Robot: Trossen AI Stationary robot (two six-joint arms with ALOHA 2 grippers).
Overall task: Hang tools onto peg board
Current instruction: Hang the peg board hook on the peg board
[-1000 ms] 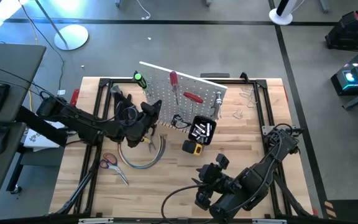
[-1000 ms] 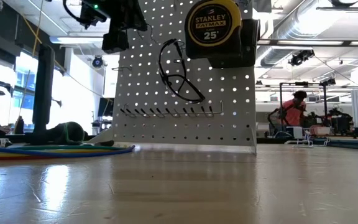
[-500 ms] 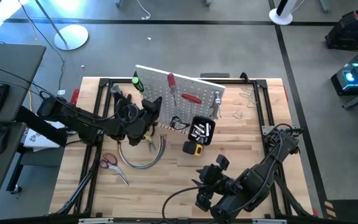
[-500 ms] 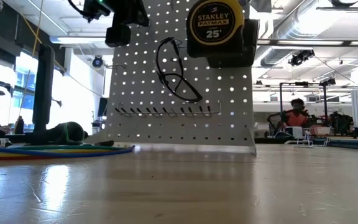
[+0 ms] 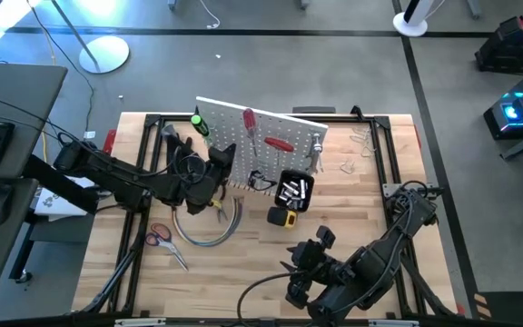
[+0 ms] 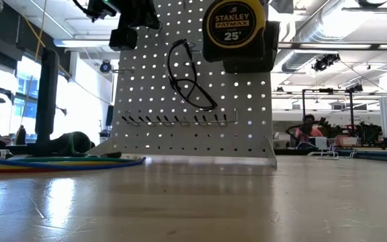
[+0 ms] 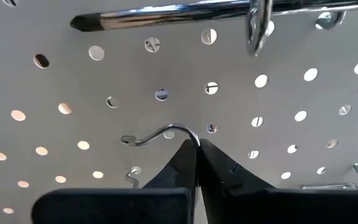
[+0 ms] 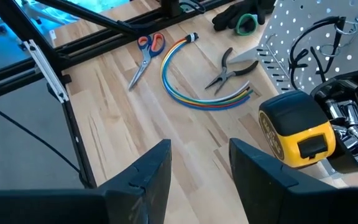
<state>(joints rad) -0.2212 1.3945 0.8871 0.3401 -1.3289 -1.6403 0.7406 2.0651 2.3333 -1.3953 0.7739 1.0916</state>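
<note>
Over the last second the peg board (image 5: 257, 145) has tilted and slid slightly as the left gripper (image 7: 196, 146), jaws fully closed on a wire hook (image 7: 160, 132), presses it into the holes; probably the board needs steadying. The right gripper (image 8: 199, 155) waits near the tape measure (image 8: 294, 127), jaws partly open, empty. Scissors (image 5: 164, 241) and pliers (image 8: 232, 67) lie on the wooden table (image 5: 352, 204); a workshop with a person shows behind.
</note>
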